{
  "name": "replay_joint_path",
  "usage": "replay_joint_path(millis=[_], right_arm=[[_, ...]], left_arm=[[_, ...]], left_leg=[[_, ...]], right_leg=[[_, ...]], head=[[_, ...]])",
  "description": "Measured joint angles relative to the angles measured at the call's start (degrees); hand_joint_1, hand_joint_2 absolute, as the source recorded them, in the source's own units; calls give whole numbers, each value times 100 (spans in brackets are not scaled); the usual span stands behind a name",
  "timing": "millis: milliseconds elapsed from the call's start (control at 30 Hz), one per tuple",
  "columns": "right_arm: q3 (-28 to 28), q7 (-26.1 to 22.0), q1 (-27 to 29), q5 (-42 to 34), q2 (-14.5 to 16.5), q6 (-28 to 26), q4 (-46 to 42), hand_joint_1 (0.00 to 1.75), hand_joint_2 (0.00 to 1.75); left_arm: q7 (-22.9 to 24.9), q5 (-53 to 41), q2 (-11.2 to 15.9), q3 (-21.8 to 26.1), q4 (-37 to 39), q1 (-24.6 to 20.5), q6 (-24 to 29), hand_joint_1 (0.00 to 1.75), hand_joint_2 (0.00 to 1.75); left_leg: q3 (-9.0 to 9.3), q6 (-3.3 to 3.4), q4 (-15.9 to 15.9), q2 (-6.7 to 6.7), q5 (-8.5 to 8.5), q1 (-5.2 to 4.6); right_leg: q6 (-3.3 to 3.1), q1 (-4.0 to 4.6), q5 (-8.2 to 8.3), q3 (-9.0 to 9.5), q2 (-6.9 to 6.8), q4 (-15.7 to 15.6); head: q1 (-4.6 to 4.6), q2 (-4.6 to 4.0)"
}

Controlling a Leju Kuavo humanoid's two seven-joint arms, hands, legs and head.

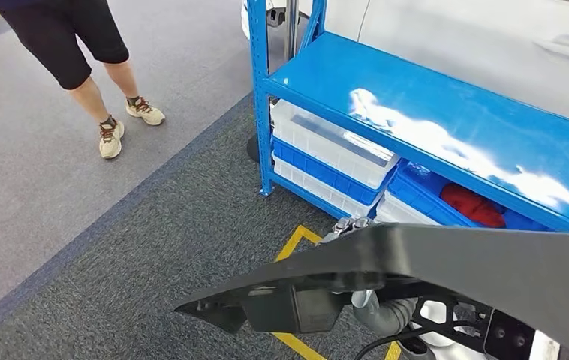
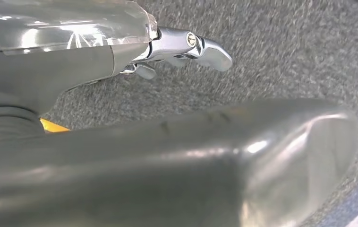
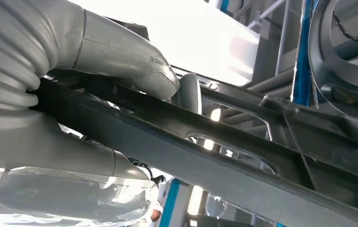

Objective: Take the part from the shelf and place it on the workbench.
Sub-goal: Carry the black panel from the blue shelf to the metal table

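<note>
A long black plastic part (image 1: 447,259) stretches across the lower head view, above the carpet and in front of the shelf. The fingertips of my right hand (image 1: 347,225) hook over its far edge, and the silver forearm runs below it. In the left wrist view a chrome fingertip of the left hand (image 2: 191,45) sticks out over the grey carpet, with a broad blurred grey shape close beneath it. My right hand (image 3: 97,71) grips a rib of the part (image 3: 200,142), thumb on one side and fingers on the other.
The blue shelf (image 1: 416,90) stands ahead on the right, with white bins (image 1: 334,142) and a blue bin holding something red (image 1: 471,204) under its top board. A person (image 1: 79,52) stands at the far left. Yellow tape (image 1: 296,244) marks the carpet. A white car (image 1: 492,37) sits behind the shelf.
</note>
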Motion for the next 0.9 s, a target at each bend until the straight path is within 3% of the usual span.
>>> replay_joint_path(millis=[33,100,167,200,233,267,300,367,433,467,500,533,600,667,733,767,800,833,900], right_arm=[[-2,0,-1,1,2,0,2,175,175],[-11,-1,-1,-1,4,0,-1,175,175],[-25,-2,12,-2,5,10,7,175,175],[-31,-2,19,-2,5,23,19,175,175],[-34,-2,23,-2,7,45,35,175,175],[-36,-2,23,-2,11,74,52,175,175],[-37,-2,24,-2,20,108,68,175,175],[-48,-2,27,0,57,204,89,175,175],[-79,-2,46,13,120,308,102,175,175],[-100,-2,63,30,157,347,107,175,175],[-122,-2,85,55,200,372,108,175,175],[-148,-2,115,82,244,381,106,175,175],[-211,-2,207,124,325,383,84,175,175],[-297,-2,362,161,385,411,36,175,175],[-429,-2,547,201,459,538,-6,175,175],[-508,-2,614,216,511,644,-10,175,175],[-586,-2,657,229,573,763,-5,175,175],[-653,-2,675,237,637,861,2,175,175],[-762,-2,691,249,748,961,13,175,175]], left_arm=[[-1,1,2,1,0,10,1,0,0],[-2,1,2,1,1,4,1,0,0],[-4,0,0,0,1,-18,13,0,0],[-4,0,-1,0,2,-21,25,0,0],[-5,0,-2,1,2,-15,41,0,0],[-5,0,-3,1,2,-5,62,0,0],[-7,0,-4,2,2,2,76,0,0],[-9,0,-7,2,2,1,81,0,0],[-11,0,-5,2,2,-7,56,0,0],[-13,0,0,2,2,-1,44,0,0],[-17,0,12,2,3,15,30,0,0],[-22,0,27,2,4,38,13,0,0],[-37,0,74,2,7,58,-20,0,0],[-73,0,136,-1,9,28,-39,0,0],[-138,2,209,-18,9,7,-99,0,0],[-165,3,249,-29,9,8,-157,0,0],[-177,4,293,-39,9,11,-226,0,0],[-178,4,333,-44,9,10,-284,0,0],[-177,1,397,-51,9,-10,-345,0,0]], left_leg=[[5,31,-26,-66,19,12],[27,97,-84,-191,66,43],[15,138,-96,-323,97,52],[2,146,-92,-398,104,48],[-6,147,-85,-476,108,45],[-8,144,-76,-557,109,44],[-5,137,-64,-642,110,44],[-17,107,-27,-803,103,41],[-72,45,12,-946,105,45],[-102,0,20,-1015,116,51],[-128,-44,14,-1083,131,64],[-147,-81,25,-1058,129,75],[-268,-130,258,-790,-18,65],[-583,-165,920,-478,-362,59],[-882,-198,1558,-392,-588,73],[-896,-205,1609,-374,-556,78],[-789,-204,1429,-348,-427,81],[-575,-192,1050,-287,-240,79],[-157,-112,292,-68,-4,34]], right_leg=[[33,-9,-31,10,29,19],[82,-30,-259,-85,277,305],[96,-50,-662,-415,574,1040],[98,-51,-809,-594,638,1416],[98,-52,-850,-706,667,1644],[94,-55,-768,-716,682,1647],[84,-60,-582,-615,708,1419],[53,-81,-162,-268,955,630],[40,-95,-15,-71,1186,139],[32,-90,-38,-61,1199,89],[14,-87,-35,-56,1136,67],[-20,-86,-23,-45,1064,46],[-95,-93,-2,-8,909,-6],[-141,-69,-11,8,734,-19],[-161,-44,-29,12,547,-16],[-163,-37,-38,14,467,-14],[-161,-32,-48,21,393,-11],[-153,-28,-62,34,329,-7],[-116,-6,-94,68,215,-3]], head=[[1,0],[1,0],[1,0],[1,0],[1,0],[1,0],[1,0],[1,0],[1,0],[1,0],[1,0],[1,0],[1,0],[0,0],[0,0],[-1,0],[-1,0],[-1,0],[-1,0]])
